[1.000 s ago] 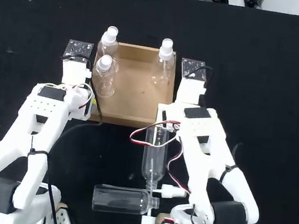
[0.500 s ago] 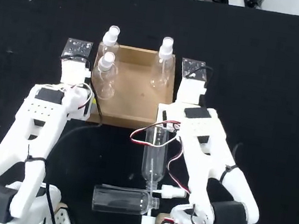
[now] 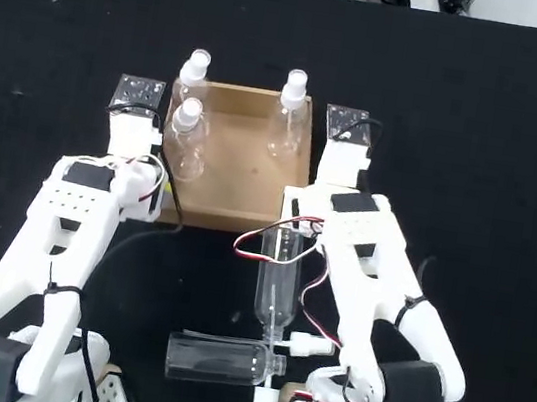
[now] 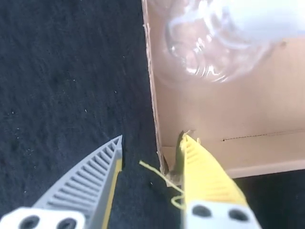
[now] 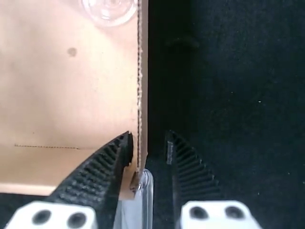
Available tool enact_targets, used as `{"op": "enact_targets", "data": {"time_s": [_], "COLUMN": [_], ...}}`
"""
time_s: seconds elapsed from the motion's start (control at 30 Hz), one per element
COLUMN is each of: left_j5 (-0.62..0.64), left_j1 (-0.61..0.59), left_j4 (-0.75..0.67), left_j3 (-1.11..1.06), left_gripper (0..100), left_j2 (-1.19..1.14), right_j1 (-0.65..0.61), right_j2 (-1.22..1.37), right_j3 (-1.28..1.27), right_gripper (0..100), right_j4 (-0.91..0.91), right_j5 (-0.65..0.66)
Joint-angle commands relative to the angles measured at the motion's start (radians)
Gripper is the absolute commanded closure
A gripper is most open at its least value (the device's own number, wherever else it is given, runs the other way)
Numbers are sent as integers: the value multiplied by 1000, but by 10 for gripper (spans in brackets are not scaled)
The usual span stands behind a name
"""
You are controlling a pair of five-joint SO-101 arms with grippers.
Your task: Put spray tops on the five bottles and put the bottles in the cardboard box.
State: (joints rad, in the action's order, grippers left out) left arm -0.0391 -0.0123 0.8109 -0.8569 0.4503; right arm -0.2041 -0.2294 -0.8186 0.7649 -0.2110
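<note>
Since a second ago the cardboard box [image 3: 238, 171] and the three bottles standing in it have slid slightly toward the table's left edge, and the left arm has shifted with it. The box sits near the middle of the black table [image 3: 499, 145], between the two white arms. The left gripper [image 4: 150, 140] straddles the box's left wall, its fingers apart, the grey one outside over the table and the yellow one inside against the wall. The right gripper [image 5: 147, 136] straddles the right wall the same way, its black fingers apart. Two capped bottles [image 3: 187, 133] stand by the box's far left corner and one capped bottle [image 3: 290, 113] by its far right corner. Nearer the table's front edge, an uncapped bottle [image 3: 276, 283] lies pointing its neck toward that edge, and a second uncapped bottle [image 3: 219, 361] lies crosswise just beyond its neck. Two loose spray tops [image 3: 312, 346] lie beside the necks.
</note>
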Motion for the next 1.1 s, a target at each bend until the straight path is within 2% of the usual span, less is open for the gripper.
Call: {"op": "enact_targets", "data": {"time_s": [0.0,0.7,1.07], "left_j5": [-2,38,40], "left_j1": [16,18,16], "left_j4": [14,20,72], "left_j3": [8,7,33], "left_gripper": [823,823,823], "left_j2": [37,37,37], "right_j1": [21,21,21], "right_j2": [-5,-2,-1], "right_j3": [48,61,61], "right_gripper": [900,900,900], "right_j4": [-14,-15,-15], "right_j5": [34,40,40]}}
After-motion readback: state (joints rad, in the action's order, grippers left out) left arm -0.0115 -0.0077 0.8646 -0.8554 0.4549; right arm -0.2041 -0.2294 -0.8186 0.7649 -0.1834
